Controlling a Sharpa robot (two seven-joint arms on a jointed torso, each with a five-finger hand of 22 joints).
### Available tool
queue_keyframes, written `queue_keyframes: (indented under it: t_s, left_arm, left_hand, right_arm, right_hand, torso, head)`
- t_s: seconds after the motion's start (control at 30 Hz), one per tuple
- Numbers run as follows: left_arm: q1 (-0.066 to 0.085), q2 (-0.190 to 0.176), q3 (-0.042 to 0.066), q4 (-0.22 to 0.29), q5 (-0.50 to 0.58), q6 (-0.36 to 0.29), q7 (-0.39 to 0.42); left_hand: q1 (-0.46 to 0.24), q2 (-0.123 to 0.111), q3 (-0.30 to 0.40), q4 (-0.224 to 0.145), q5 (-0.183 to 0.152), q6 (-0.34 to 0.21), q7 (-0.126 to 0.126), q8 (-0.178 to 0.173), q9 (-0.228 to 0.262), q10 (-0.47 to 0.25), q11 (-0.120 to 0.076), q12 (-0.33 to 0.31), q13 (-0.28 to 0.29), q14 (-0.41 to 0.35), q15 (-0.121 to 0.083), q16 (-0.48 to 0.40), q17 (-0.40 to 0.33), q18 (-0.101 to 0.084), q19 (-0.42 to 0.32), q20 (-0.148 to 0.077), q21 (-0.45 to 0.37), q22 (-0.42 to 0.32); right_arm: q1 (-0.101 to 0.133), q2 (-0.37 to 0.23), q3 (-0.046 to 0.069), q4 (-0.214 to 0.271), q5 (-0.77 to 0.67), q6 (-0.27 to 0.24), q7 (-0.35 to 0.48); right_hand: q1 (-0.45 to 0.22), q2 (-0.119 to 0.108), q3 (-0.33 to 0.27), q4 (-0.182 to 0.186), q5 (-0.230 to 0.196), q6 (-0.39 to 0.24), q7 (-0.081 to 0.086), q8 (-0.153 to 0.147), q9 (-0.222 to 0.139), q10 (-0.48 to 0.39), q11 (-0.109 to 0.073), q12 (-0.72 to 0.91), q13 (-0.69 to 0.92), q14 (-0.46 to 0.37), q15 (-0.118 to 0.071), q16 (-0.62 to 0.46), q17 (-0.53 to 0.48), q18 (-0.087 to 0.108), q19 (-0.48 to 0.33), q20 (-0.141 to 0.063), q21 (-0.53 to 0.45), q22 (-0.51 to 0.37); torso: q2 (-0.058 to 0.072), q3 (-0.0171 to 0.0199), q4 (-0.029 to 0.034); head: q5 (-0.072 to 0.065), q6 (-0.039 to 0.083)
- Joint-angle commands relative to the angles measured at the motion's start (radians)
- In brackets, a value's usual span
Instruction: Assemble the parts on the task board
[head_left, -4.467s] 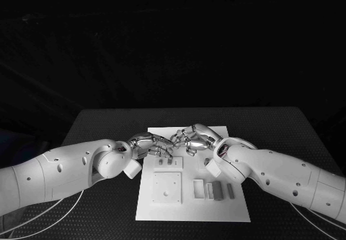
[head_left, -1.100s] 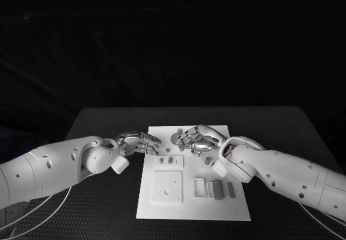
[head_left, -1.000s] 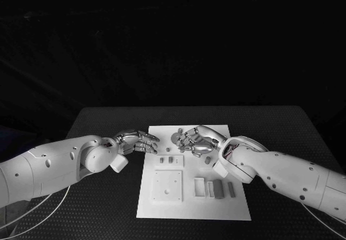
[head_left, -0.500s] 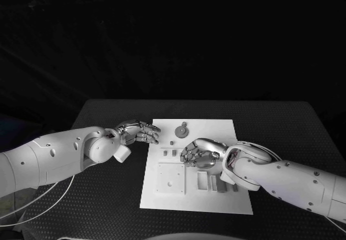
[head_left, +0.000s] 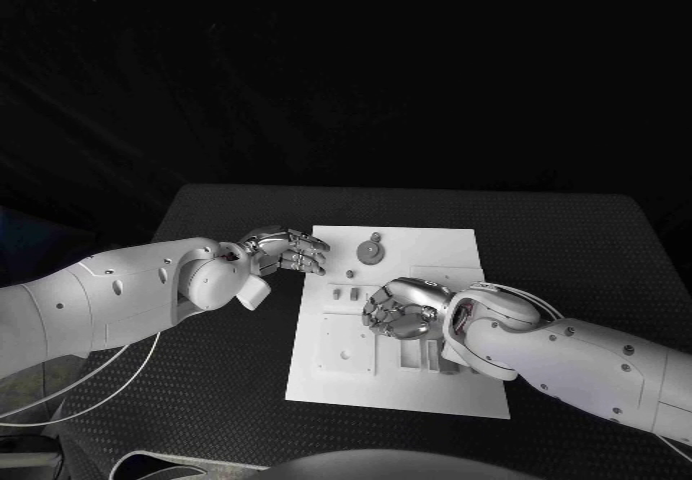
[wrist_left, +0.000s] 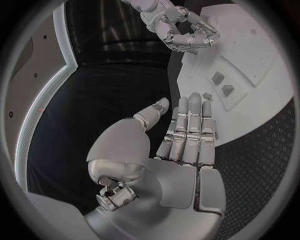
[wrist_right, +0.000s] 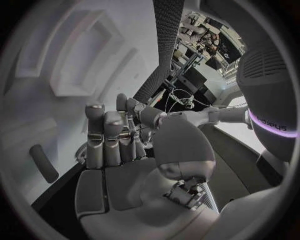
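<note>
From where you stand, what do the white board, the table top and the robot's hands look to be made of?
Task board: probably matt white plastic, with flat, even, dull surfaces and moulded recesses. Table: black, finely dotted texture, likely a rubbery or woven mat. Left hand and right hand: silvery with bright glints, so polished metal or metallic-coated plastic.

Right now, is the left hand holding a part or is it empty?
Empty. The left hand has its fingers stretched out side by side with nothing between them, beside the task board, off its edge.
</note>
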Motion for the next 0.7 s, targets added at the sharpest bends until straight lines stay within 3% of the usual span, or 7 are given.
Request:
queue_keyframes:
  t_s: [0.03,0.33,0.7]
  left_arm:
    - [0.001,0.002,0.001,0.004,0.006,0.001,0.014]
    - [0.001,0.004,0.001,0.005,0.006,0.005,0.011]
    - [0.001,0.006,0.001,0.007,0.006,0.010,0.010]
  left_hand:
    - [-0.006,-0.005,-0.006,-0.001,0.000,-0.006,0.002,0.000,-0.002,0.005,-0.001,-0.004,0.001,0.007,0.000,-0.002,0.001,-0.008,0.007,-0.001,0.005,0.001]
    - [-0.007,-0.004,-0.007,0.000,0.000,-0.006,0.003,0.000,-0.002,0.005,-0.001,-0.004,0.002,0.007,0.000,-0.002,0.002,-0.008,0.008,-0.001,0.005,0.002]
    - [-0.009,-0.005,-0.007,0.000,0.000,-0.007,0.003,0.000,-0.002,0.005,-0.001,-0.005,0.002,0.007,0.000,-0.003,0.002,-0.008,0.008,-0.002,0.006,0.002]
  right_arm:
    - [-0.001,0.008,0.000,-0.002,-0.027,-0.003,-0.005]
    - [-0.002,0.027,-0.003,-0.012,-0.041,-0.002,-0.016]
    - [-0.006,0.048,-0.006,-0.031,-0.091,-0.013,-0.035]
  right_hand:
    - [0.009,0.001,0.003,-0.001,0.007,0.005,-0.002,0.002,0.001,0.014,-0.015,0.005,0.056,0.002,-0.006,-0.001,0.001,0.109,-0.002,-0.006,0.002,0.018]
    - [0.008,-0.003,0.000,-0.001,0.007,0.006,-0.005,0.000,0.001,0.022,-0.019,0.024,0.091,0.004,-0.010,-0.001,0.002,0.109,-0.001,-0.006,0.003,0.018]
    - [0.007,-0.009,-0.001,-0.001,0.007,0.010,-0.010,-0.009,-0.005,-0.015,-0.026,0.089,0.256,0.007,-0.017,-0.006,0.003,0.109,0.001,-0.008,0.001,0.017]
  torso:
    - [0.000,0.0002,-0.0004]
    - [0.000,-0.0002,0.0001]
    - [0.000,0.0006,-0.0004]
  head:
    - [0.004,-0.006]
    - [0.006,-0.012]
    - [0.007,-0.016]
